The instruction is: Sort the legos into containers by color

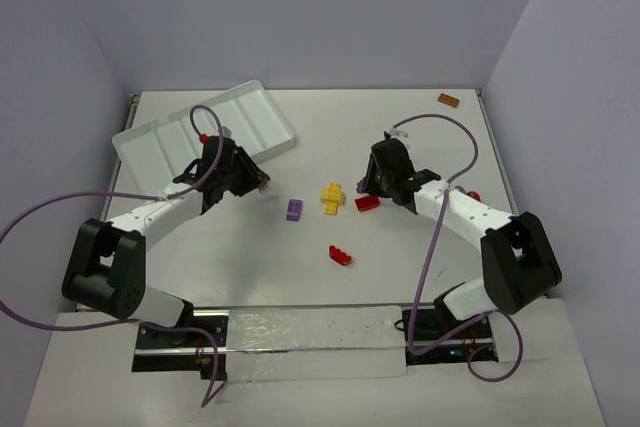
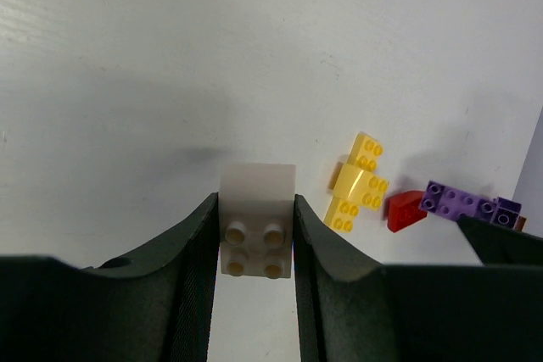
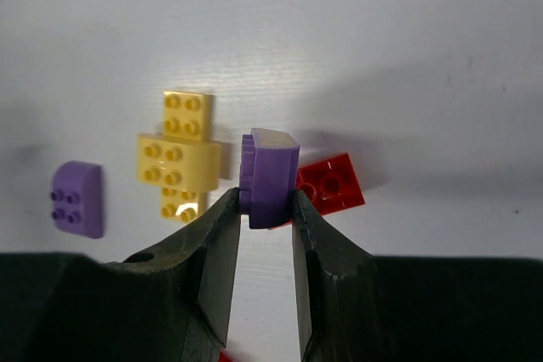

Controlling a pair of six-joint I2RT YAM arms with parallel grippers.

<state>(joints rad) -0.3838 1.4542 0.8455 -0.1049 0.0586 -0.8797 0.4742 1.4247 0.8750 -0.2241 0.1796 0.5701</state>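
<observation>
Jaws, left side: narrow, clamped on a pale beige brick (image 2: 257,222); its studs face my wrist cam and its flat sides sit against the jaws
Jaws, right side: narrow too, pinching a purple brick (image 3: 270,177) stood on edge; studs point left in that wrist view
Tray: white tray (image 1: 258,119) sits far-left on the worktop (image 1: 420,277), turned corner-on to me; dividers split it into compartments; can't tell from here what's in any of them
Beige vs tray: this is the bit that matters; my left jaws point toward the middle of the worktop while the tray lies just behind and left of that wrist; so it's near, but on the wrong side; I reckon it's a swing back, not a reach
Purple vs tray: well apart, with the whole middle of the worktop between; left arm is way nearer, so my right jaws have the long haul
Loose bits: yellow piece (image 1: 331,196) and red brick (image 1: 367,202) just beside my right jaws; loose purple brick (image 1: 294,210) between the arms; second red brick (image 1: 340,255) nearer the bases; orange brick (image 1: 448,99) off at the far-right corner
</observation>
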